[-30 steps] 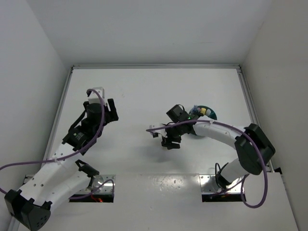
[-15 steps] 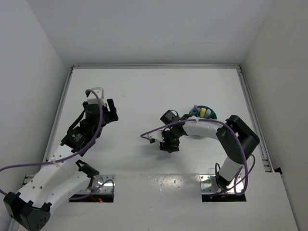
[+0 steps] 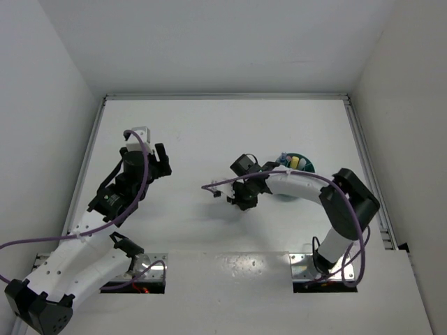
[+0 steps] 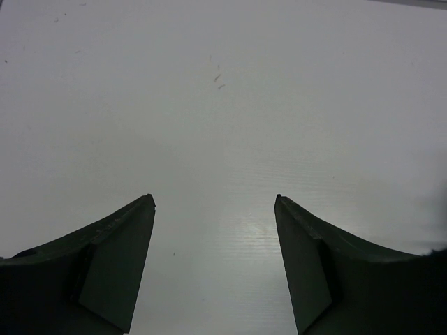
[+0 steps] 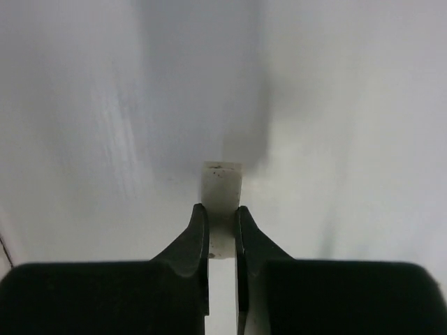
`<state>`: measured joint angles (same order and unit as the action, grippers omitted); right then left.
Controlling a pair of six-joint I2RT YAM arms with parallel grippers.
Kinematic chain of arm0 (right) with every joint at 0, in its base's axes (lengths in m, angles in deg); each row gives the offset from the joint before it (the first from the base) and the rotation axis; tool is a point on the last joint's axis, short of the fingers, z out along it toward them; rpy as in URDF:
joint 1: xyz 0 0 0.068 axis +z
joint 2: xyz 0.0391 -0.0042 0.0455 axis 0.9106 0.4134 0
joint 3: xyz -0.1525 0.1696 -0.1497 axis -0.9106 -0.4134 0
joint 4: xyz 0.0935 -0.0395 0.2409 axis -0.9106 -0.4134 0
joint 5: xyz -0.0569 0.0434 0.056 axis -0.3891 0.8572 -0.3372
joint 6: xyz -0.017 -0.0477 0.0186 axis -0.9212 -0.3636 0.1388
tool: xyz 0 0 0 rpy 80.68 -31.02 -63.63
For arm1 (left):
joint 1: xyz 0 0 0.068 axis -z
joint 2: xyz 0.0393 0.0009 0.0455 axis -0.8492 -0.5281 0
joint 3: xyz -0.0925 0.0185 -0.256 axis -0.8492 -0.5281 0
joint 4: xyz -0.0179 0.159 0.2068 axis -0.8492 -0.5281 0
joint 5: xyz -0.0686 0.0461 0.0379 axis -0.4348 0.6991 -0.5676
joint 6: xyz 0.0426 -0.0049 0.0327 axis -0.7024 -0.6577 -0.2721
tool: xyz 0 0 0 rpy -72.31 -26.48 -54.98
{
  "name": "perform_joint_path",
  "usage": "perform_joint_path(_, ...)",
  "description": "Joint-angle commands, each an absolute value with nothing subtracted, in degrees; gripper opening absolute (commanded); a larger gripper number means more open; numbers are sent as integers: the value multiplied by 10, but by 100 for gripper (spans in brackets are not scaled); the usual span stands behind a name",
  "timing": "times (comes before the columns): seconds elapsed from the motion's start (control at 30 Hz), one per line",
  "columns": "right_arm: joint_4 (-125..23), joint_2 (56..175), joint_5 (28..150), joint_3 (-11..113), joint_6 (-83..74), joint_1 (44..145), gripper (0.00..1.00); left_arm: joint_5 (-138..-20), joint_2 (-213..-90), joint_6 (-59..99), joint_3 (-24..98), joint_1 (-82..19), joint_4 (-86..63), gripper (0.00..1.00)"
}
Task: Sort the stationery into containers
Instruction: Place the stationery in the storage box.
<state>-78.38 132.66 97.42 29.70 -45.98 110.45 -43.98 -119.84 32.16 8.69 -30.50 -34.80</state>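
Observation:
A small off-white block [image 5: 222, 183] stands between the fingers of my right gripper [image 5: 222, 209], which is shut on it just above the white table. In the top view the right gripper [image 3: 244, 199] is at mid-table, left of the round teal cup [image 3: 306, 167]; the block is hidden under it there. The cup holds a yellow highlighter [image 3: 295, 162] and a bluish item [image 3: 282, 157]. My left gripper [image 4: 215, 201] is open over bare table with nothing between its fingers; in the top view the left gripper [image 3: 160, 165] is at the left side.
The white table [image 3: 209, 132] is walled on the left, back and right. A purple cable [image 3: 216, 185] loops off the right arm near the gripper. Both arm bases sit on metal plates at the near edge.
My right gripper has shut on the small block and shifted slightly left and away from the bases. The left arm has stayed where it was, still open.

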Motion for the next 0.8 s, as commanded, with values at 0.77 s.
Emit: perform_joint_path(0.77,-839,1091,500,420,189,771,0,-473,-1181,317,82,-312,-337,75)
